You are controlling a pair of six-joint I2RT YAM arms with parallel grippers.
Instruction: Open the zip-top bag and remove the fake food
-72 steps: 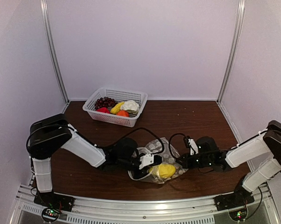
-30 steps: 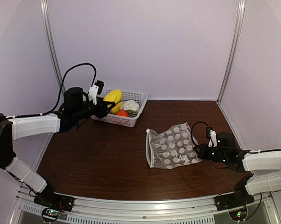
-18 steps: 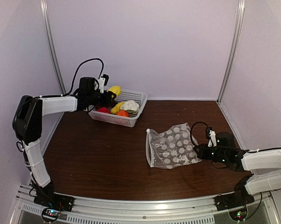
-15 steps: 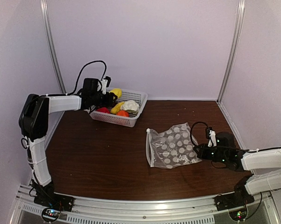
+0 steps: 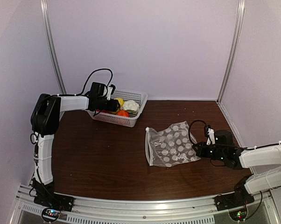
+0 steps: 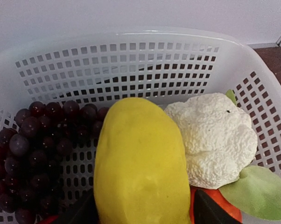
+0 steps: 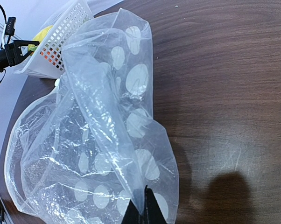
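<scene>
— Left claw [image 6: 141, 215] first, please.

— Down inside the white lattice basket [image 6: 131, 60], at the back left of the bench [image 5: 108, 158]. Only two dark fingers [image 6: 80, 213] in the wrist view, cut off by the lower edge, one on each side of a yellow piece [image 6: 140, 163] of fake food. Squeezing it or merely flanking it: cannot tell.

— Anything else half hidden there?

— Yes. Grape bunch [image 6: 33, 158] on the left, partly behind the yellow piece. White lumpy piece [image 6: 215, 137] on the right, touching it, with a green leaf [image 6: 255, 189] below. Orange piece [image 6: 222, 207] barely peeking out underneath. From above, left half of the basket masked by the arm.

— And the right claw [image 7: 143, 212]?

— Low over the bench, tips pressed together on the right edge of the zip-top bag [image 7: 94, 140], pinching a fold of film. Tips clipped by the frame, so little of them on show.

— Bag's place?

— Lying on the bench, right of centre, crumpled, white dots and brown wood showing through. Mouth open or sealed: too wrinkled to say.

— Room to move?

— Bare wood between bag and basket, the two close together. More bare wood in front of the bag, up to the near rail [image 5: 145, 207]. Basket close to the rear wall [image 5: 145, 46]; right arm near the right-hand wall.
</scene>
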